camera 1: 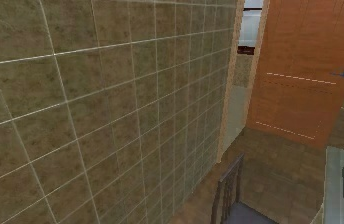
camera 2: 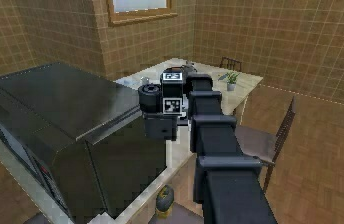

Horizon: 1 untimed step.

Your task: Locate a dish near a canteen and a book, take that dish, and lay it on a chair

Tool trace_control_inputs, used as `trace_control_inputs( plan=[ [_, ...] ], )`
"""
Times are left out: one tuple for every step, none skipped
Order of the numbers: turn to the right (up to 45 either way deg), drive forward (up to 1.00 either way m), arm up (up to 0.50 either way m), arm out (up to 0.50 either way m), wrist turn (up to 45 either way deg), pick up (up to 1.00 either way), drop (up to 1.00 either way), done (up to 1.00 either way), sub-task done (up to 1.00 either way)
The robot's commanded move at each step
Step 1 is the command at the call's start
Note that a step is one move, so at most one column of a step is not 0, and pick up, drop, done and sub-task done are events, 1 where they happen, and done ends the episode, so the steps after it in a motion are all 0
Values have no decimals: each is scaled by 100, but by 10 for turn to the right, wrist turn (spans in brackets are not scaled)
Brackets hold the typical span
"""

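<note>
One dark square arm (camera 2: 220,150) rises from six o'clock in the arm side view. A small yellowish rounded thing (camera 2: 165,200) sits low at the arm's seven o'clock. A large black boxy appliance (camera 2: 60,115) stands at nine o'clock of the arm. The hand (camera 2: 148,98) is at the arm's far end, just left of two white marker squares (camera 2: 173,77). The appliance's top lies behind it, so I cannot tell whether it holds anything.

A dark chair (camera 2: 270,140) stands at four o'clock of the hand, beside a pale counter (camera 2: 208,72). On the counter, at two o'clock of the hand, is a small potted plant (camera 2: 230,81). Small pale shapes (camera 2: 140,76) lie at the hand's twelve o'clock; whether any is the dish cannot be told. A second chair (camera 2: 230,63) stands beyond the counter, before a tiled wall (camera 2: 300,40).

In the forward view, a dark chair back (camera 1: 230,185) shows at six o'clock, an olive tiled partition (camera 1: 80,110) at nine and an orange door (camera 1: 300,70) at two.
</note>
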Motion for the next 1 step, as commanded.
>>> trace_control_inputs(
  plan=[
    [0, 0, 0, 0, 30, 0, 0, 0, 0]
  ],
)
